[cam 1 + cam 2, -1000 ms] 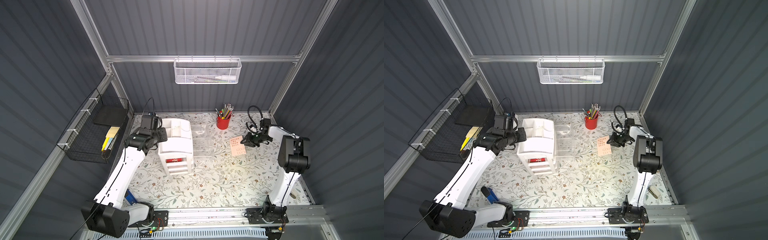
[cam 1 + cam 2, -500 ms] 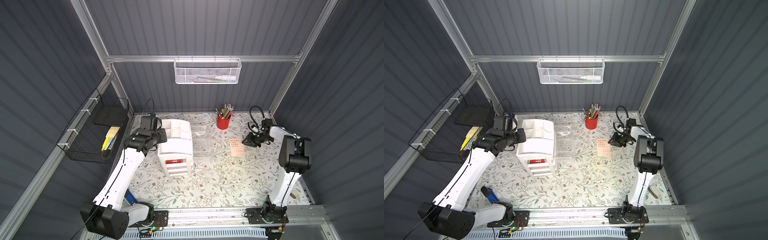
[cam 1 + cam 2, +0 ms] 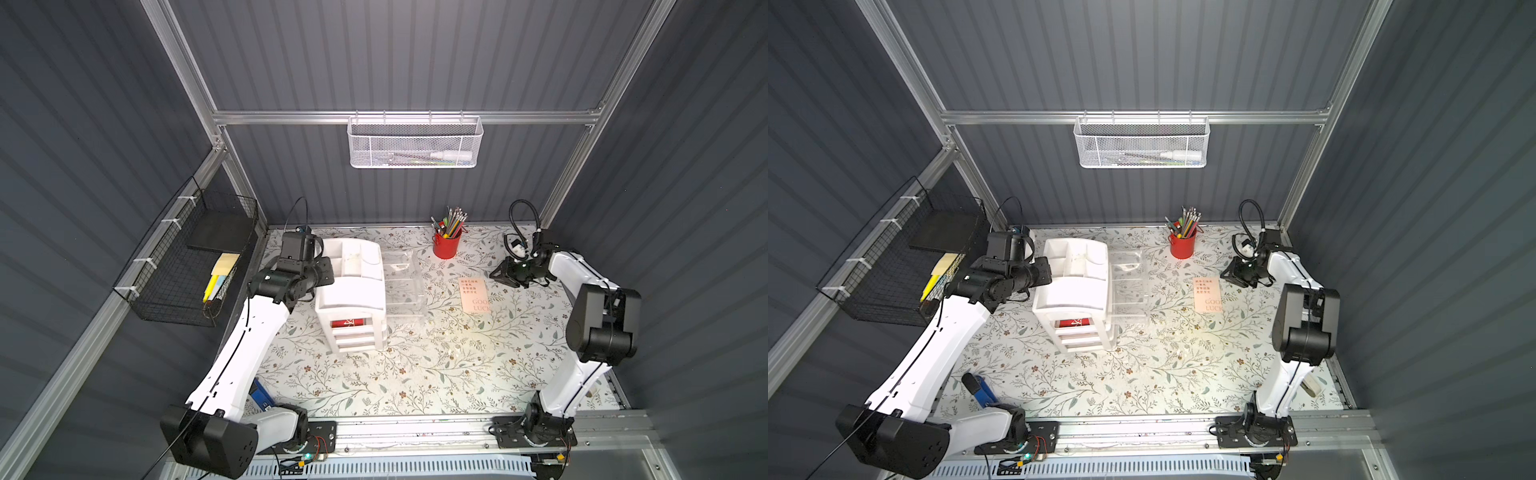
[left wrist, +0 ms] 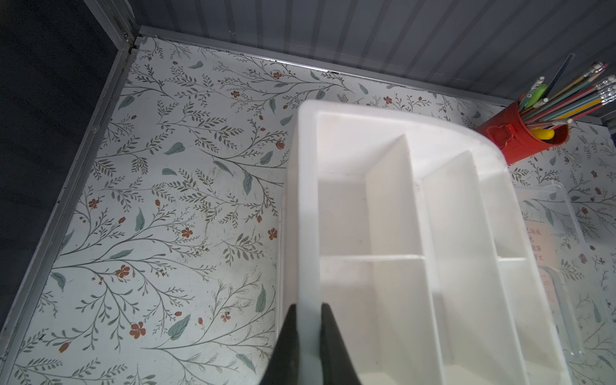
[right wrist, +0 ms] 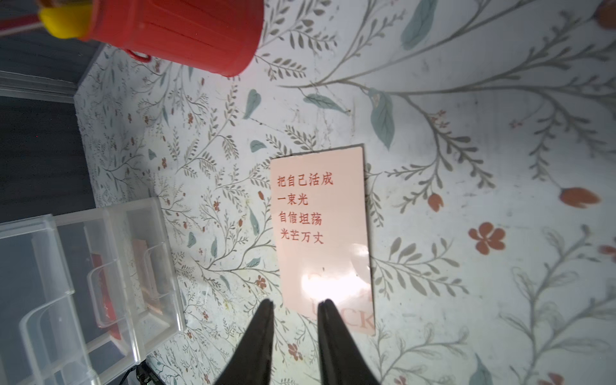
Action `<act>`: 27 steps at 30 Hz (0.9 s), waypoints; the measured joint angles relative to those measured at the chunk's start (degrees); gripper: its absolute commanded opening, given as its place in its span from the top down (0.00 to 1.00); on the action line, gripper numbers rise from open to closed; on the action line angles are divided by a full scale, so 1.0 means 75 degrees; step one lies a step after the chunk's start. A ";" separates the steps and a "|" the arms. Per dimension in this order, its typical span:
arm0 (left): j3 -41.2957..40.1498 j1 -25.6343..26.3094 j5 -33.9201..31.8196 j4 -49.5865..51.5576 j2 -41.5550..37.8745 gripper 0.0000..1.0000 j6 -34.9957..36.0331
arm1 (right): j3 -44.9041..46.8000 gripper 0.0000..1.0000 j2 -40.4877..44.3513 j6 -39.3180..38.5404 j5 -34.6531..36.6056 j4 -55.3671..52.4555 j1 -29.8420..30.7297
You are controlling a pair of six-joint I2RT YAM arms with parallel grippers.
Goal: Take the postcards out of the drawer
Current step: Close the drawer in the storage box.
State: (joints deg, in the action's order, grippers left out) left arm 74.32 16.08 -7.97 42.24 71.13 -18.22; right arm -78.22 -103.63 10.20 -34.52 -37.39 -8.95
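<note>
A pale peach postcard (image 3: 473,295) (image 3: 1208,295) (image 5: 323,233) with red characters lies flat on the floral table. My right gripper (image 3: 498,274) (image 3: 1227,274) (image 5: 295,303) hovers open just beside its far right end, nothing between the fingers. The clear drawer (image 3: 403,282) (image 5: 83,283) stands pulled out to the right of the white organizer (image 3: 351,286) (image 3: 1075,286). A red postcard (image 3: 348,323) (image 3: 1074,322) shows at the organizer's near side. A red card (image 5: 103,290) and a peach one (image 5: 143,266) show through the clear plastic. My left gripper (image 4: 308,305) (image 3: 322,272) is shut on the organizer's rim (image 4: 308,233).
A red pencil cup (image 3: 446,247) (image 5: 186,33) stands at the back, near the card. A black wire basket (image 3: 187,266) with yellow pads hangs on the left wall, a white mesh basket (image 3: 413,143) on the back wall. A blue object (image 3: 262,397) lies by the left arm's base.
The peach postcard sat skewed under the right gripper a second ago and now lies straight and flat. The right gripper has drawn slightly away from it. The left arm has not moved.
</note>
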 measured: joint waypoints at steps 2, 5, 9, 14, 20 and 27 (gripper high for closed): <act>0.0000 0.0000 0.0000 0.0003 0.0000 1.00 0.0000 | 0.0122 0.76 0.0353 0.0140 -0.0050 0.0073 0.0000; 0.0000 0.0000 0.0006 0.0003 -0.0003 1.00 0.0000 | 0.0423 0.78 0.0848 0.0361 -0.0140 0.0227 0.0047; 0.0000 0.0000 0.0020 -0.0006 0.0000 1.00 0.0003 | 0.0854 0.82 0.1381 0.0667 -0.0204 0.0460 0.0312; 0.0000 0.0000 0.0038 -0.0020 0.0003 1.00 0.0052 | 0.1262 0.87 0.2014 0.1023 -0.0230 0.0833 0.1049; -0.0023 0.0000 0.0125 -0.0131 0.0017 1.00 0.0105 | 0.1320 0.90 0.2486 0.1364 -0.0198 0.1323 0.1938; -0.0076 0.0000 0.0149 -0.0210 0.0006 1.00 0.0152 | 0.1335 0.93 0.2492 0.1658 -0.0050 0.1769 0.2734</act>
State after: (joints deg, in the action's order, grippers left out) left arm 73.76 16.08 -6.85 40.66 71.18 -17.08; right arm -68.20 -84.95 22.63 -34.89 -24.12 11.55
